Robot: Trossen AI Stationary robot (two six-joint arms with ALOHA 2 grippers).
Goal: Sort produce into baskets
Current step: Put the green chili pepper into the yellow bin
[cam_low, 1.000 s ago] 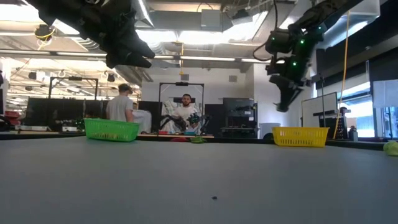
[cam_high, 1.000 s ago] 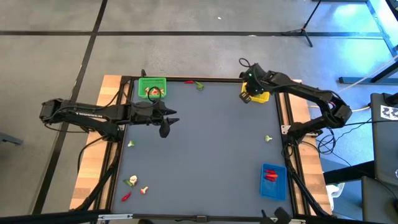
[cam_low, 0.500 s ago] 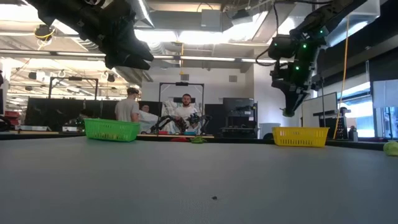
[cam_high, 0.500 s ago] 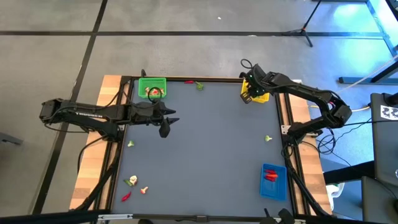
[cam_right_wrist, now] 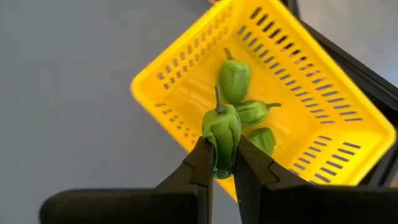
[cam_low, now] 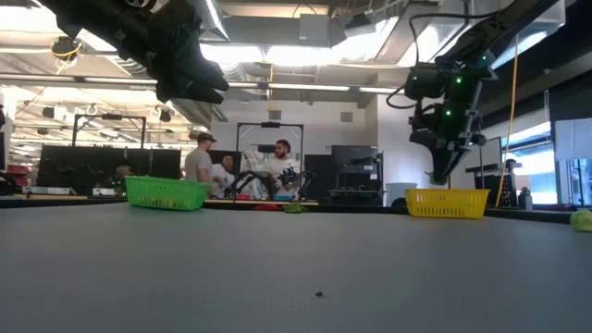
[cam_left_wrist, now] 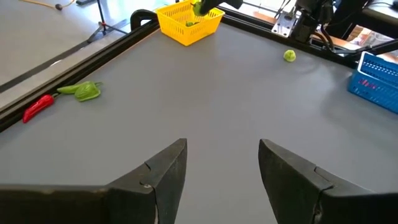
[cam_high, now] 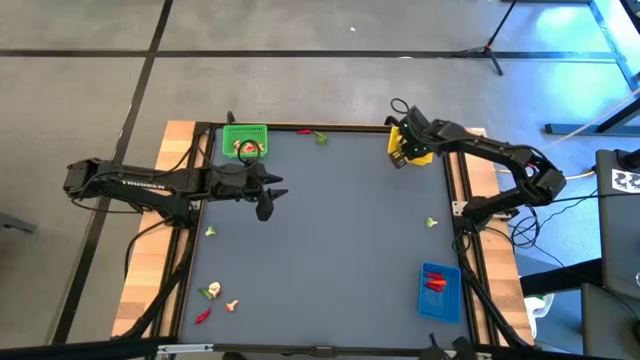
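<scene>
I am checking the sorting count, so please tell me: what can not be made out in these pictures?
- Green basket contents: high view, pieces too small to name; low view, its wall hides them.
- Blue basket: left wrist view, cut by the edge.
- Pieces near the table's front-left corner: high view, too small to name.
- Yellow basket count: right wrist view, the held pepper and right gripper cover part.

Grey floor (cam_high: 300,30), bright ceiling lights (cam_low: 277,55), seated people (cam_low: 277,166)

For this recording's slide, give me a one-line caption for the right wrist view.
Right hand holds a green pepper above the yellow basket, which has three green peppers inside.
</scene>
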